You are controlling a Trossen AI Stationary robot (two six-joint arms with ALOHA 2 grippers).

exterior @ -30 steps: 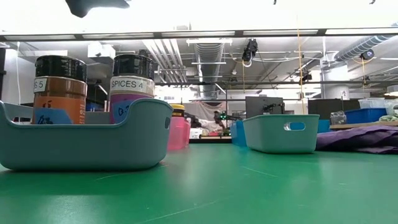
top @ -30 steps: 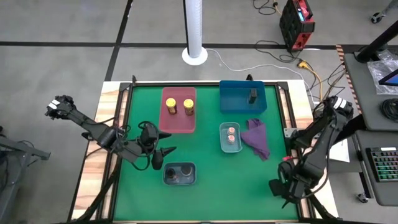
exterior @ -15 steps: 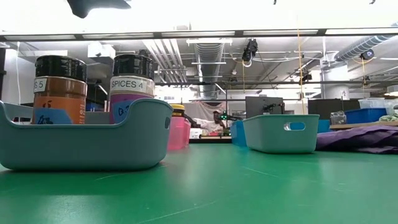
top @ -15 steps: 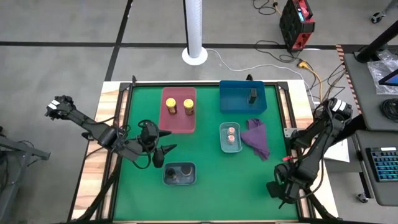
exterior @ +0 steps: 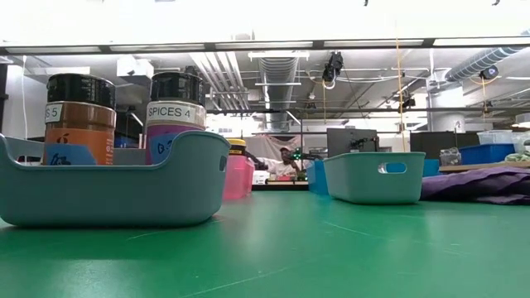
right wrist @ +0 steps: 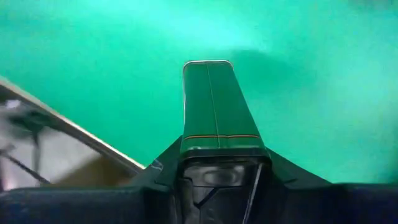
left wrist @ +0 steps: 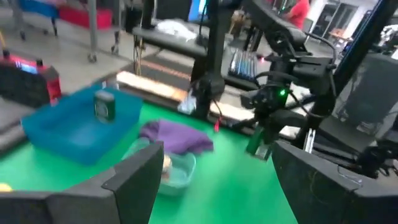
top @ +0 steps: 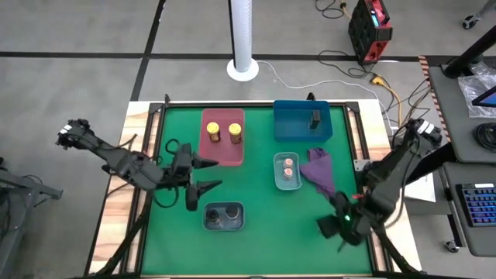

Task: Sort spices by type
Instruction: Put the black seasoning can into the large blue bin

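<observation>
The right claw [right wrist: 214, 171] is clenched on a slim dark rectangular jar [right wrist: 214, 112], gripping its cap end over the green counter [top: 256, 248], on the near side of the purple cloth [top: 319, 172]. The jar looks rigid, light and smooth-sided, so its flat faces probably suit the pads best. The left claw [top: 203, 175] hangs spread wide, between the pink tray [top: 222, 154] and the grey tray of round dark-lidded jars [exterior: 83, 108].

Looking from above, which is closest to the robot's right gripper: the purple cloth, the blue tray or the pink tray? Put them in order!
Measured from the right gripper, at the table's near right:
1. The purple cloth, just beyond the gripper, right of the small grey tray.
2. The blue tray, at the far edge on the right half.
3. The pink tray, across the table toward the far left.
</observation>
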